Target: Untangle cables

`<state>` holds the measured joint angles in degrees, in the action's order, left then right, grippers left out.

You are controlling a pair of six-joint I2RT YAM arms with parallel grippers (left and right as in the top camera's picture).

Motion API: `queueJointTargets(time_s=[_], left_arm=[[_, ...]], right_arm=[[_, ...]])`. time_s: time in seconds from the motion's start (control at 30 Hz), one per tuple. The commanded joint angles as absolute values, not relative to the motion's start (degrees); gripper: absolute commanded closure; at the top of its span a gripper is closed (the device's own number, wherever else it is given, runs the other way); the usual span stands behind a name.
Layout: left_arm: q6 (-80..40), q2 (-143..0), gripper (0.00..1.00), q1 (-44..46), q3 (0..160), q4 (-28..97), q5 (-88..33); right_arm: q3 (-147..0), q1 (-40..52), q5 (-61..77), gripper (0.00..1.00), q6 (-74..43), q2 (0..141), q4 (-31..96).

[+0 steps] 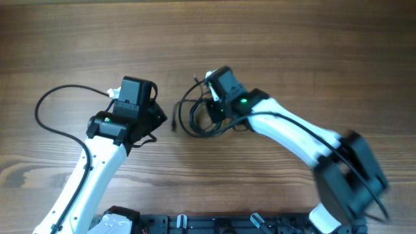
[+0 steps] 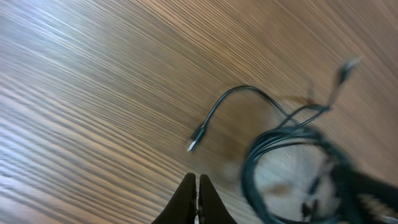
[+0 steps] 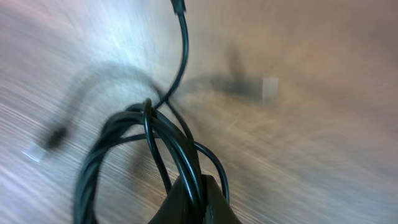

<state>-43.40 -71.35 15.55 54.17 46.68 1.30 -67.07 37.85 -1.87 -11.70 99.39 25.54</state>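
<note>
**One tangle, two arms, one pair of jaws on the wire**

One small tangle of cables (image 1: pixel 200 118) sits at the middle of the worktop (image 1: pixel 292 39), between the two arms; it is thin, black, glossy wire wound into a few rough, overlapping loops, roughly oval from above. In the left wrist view the same cables (image 2: pixel 280 140) show as a ring of several strands at the right, partly blurred; one single strand arcs out of it to the left and ends in a tiny plug (image 2: pixel 194 144) with a pale tip, hanging over the wood; a second loose end (image 2: pixel 347 65) reaches toward the upper right, too smeared to make out. In the right wrist view the cables (image 3: pixel 149 134) fill the lower half as round, smooth strands, and one strand curves up to a plug end (image 3: pixel 179 6) at the top edge; the count of strands is not clear through the blur.

The right arm (image 1: pixel 286 130), white with black joints, has its jaws clenched on strands of the coil, which run down between the dark fingers; the left arm (image 1: pixel 97 156), of the same make, has its jaws pressed together with nothing between them, just left of the tangle and apart from it.

The worktop is brown wood with fine straight grain; one thicker black lead (image 1: pixel 40 107) loops across it left of the left arm.
</note>
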Motion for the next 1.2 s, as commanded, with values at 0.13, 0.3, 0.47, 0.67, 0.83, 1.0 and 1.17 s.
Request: queueJointTargets(time_s=[0.13, 0.3, 0.47, 0.67, 0.83, 1.0, 1.17], left_arm=[[-37.6, -71.4, 0.96, 24.0, 54.7, 41.3, -3.9], [-37.7, -71.4, 0.56, 27.0, 54.7, 30.7, -4.7], [-37.7, -71.4, 0.32, 27.0, 54.7, 18.5, -15.5], [-38.0, -73.8, 0.48, 27.0, 54.7, 14.3, -16.1], [-39.7, -80.6, 0.51, 27.6, 54.7, 13.3, -16.1], [-39.7, -86.3, 0.67, 29.1, 54.7, 10.4, -16.3], [-39.7, -87.0, 0.65, 30.0, 54.7, 8.3, -19.8]], right_arm=[[-67.8, 37.6, -12.5, 0.96, -10.5, 73.9, 26.9], [-67.8, 37.6, -11.5, 0.96, -10.5, 69.6, 30.3], [-67.8, 37.6, -9.7, 0.96, -10.5, 69.5, 30.9], [-67.8, 37.6, -6.3, 0.96, -10.5, 68.8, 30.5], [-67.8, 37.6, -6.3, 0.96, -10.5, 68.4, 30.0], [-67.8, 37.6, -6.3, 0.96, -10.5, 68.3, 30.4], [-67.8, 37.6, -6.3, 0.96, -10.6, 68.4, 30.5]])
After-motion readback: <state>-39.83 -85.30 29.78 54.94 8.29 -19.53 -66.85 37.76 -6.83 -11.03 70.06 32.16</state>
